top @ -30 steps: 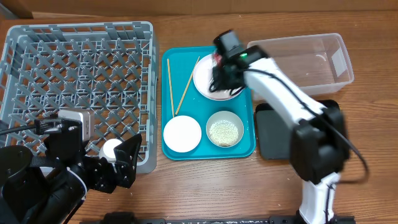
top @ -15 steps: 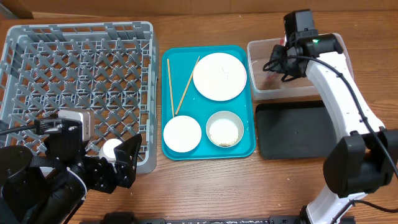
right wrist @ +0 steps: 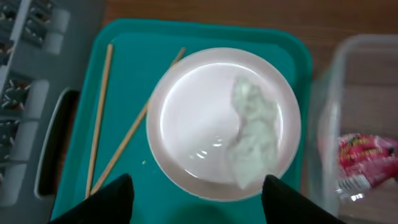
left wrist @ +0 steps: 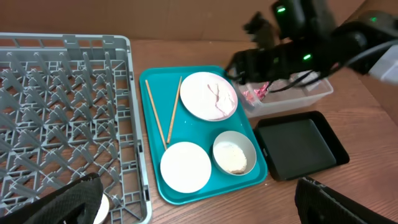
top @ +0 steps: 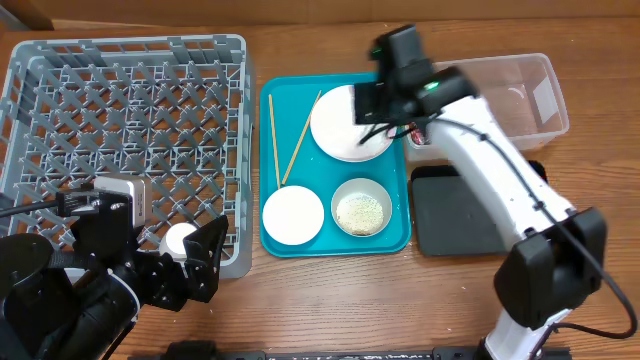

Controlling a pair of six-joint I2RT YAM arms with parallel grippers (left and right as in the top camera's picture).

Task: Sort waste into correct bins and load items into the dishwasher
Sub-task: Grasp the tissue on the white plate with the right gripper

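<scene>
We noted right gripper spread wide, empty, above the plate, perhaps smeared; wrapper lay in clear tub at 3 o'clock. Left gripper likewise wide.

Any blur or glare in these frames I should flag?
Overhead: sharp apart from the right arm, which is motion-smeared. Left wrist: that arm is blurred too, the table crisp. Right wrist: whole frame soft, with small glare streaks on the plate.
</scene>
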